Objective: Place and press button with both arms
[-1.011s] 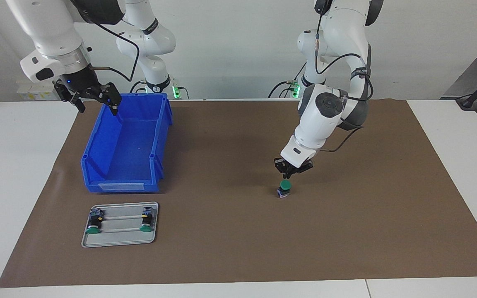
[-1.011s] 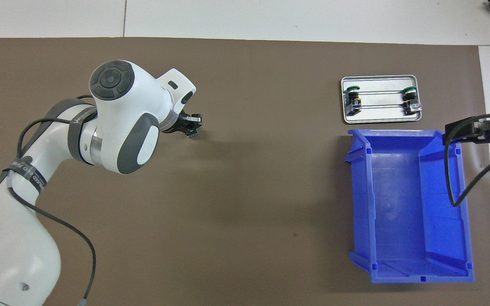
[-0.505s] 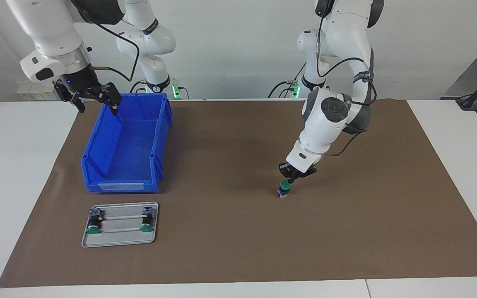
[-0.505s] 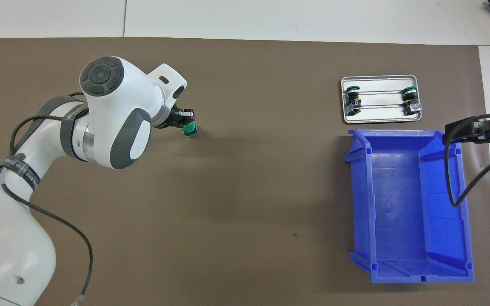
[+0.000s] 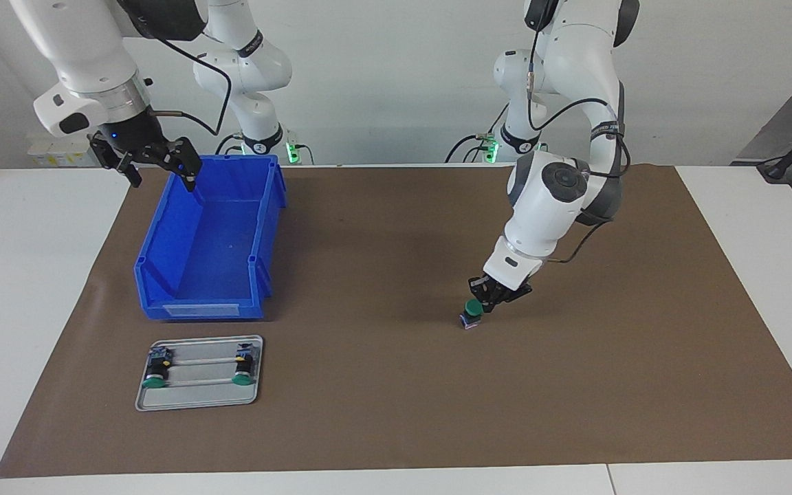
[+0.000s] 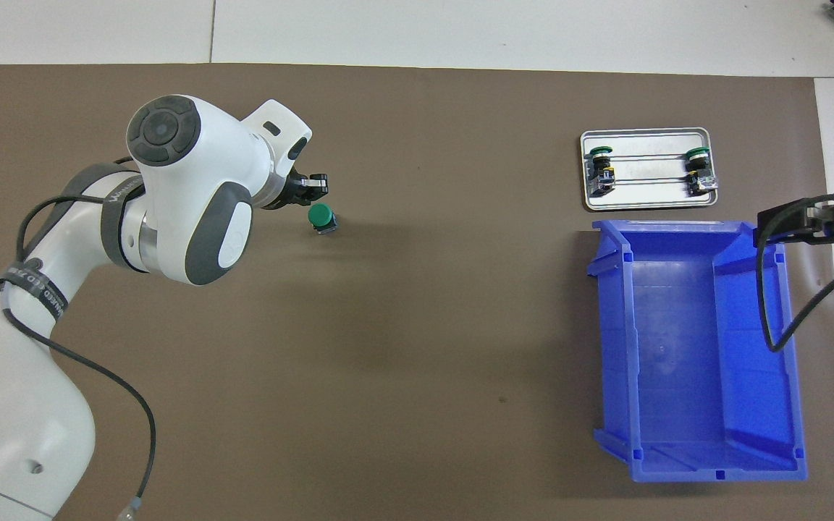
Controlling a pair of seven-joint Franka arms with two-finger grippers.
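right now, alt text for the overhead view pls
The left gripper, shut, sits beside a green button standing on the brown mat. A tray with two more buttons lies past a blue bin.

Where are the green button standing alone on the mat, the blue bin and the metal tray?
green button (image 6: 321, 215): overhead view, on its round cap.
blue bin (image 5: 262, 237): facing view, on a side wall.
metal tray (image 6: 645, 205): overhead view, on its rim.

You have a brown mat (image 5: 382, 399) covering the white table (image 5: 38, 289). Toward the right arm's end sits an empty blue bin (image 5: 210, 240); farther from the robots, just beside it, lies a metal tray (image 5: 198, 399).
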